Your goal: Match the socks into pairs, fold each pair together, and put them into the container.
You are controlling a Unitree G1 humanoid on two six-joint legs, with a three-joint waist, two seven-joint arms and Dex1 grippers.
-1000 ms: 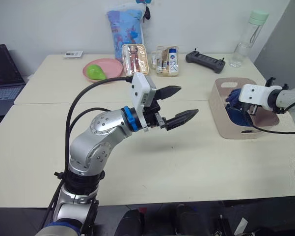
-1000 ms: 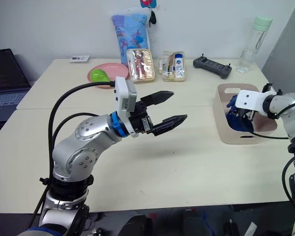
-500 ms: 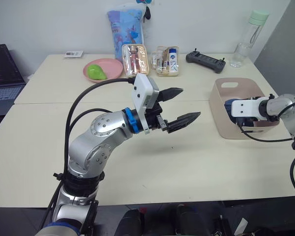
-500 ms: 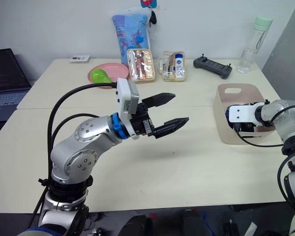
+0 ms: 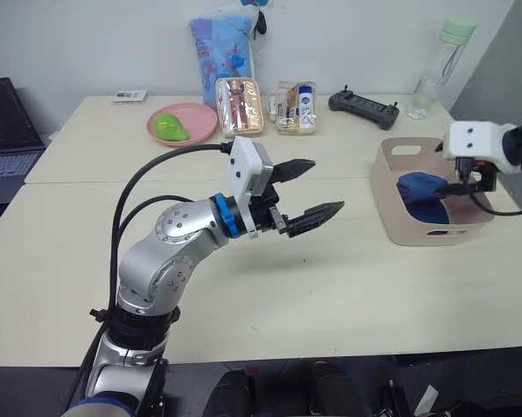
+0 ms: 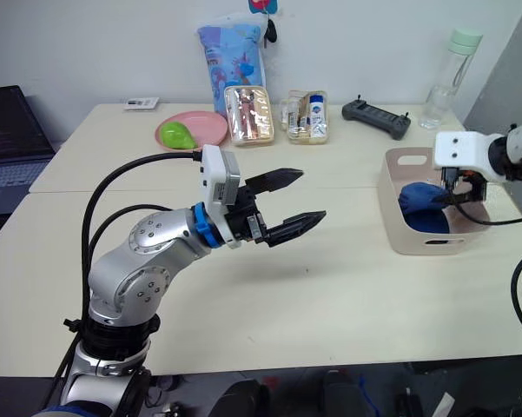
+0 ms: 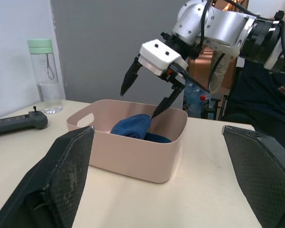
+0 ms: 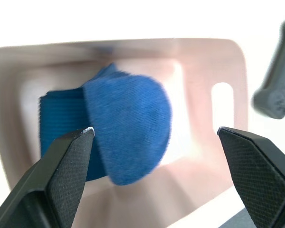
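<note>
Left end effector (image 5: 306, 189): held in the air over the middle of the table (image 5: 347, 278), its two black fingers spread wide apart, nothing between them.
Right end effector (image 7: 143, 97): raised just above the container, fingers parted and released, pointing down toward the sock bundle; one fingertip (image 7: 156, 111) sits close above the fabric, and whether it touches cannot be told.
Container (image 5: 399, 217): pale pink tub with a cut-out handle slot, standing on the table at the robot's right side, well apart from the left end effector.
Socks (image 8: 125, 128): a folded medium-blue bundle lying inside the container, a rounded toe part folded over a ribbed band; it rests against the tub's inner wall and floor.
Plate (image 5: 195, 122): round pink plate at the far side of the table, carrying a green object (image 5: 168, 127).
Pouches (image 5: 240, 106): two clear zip pouches with small items lie side by side beside the plate.
Printed bag (image 5: 222, 48): tall pale-blue bag standing upright behind the pouches, against the wall.
Controller (image 5: 363, 105): dark handheld controller lying on the far table edge, between the pouches and the bottle.
Bottle (image 5: 439, 69): clear bottle with a pale green cap, upright near the far right corner.
Laptop (image 5: 4, 130): open, on the robot's far left.
</note>
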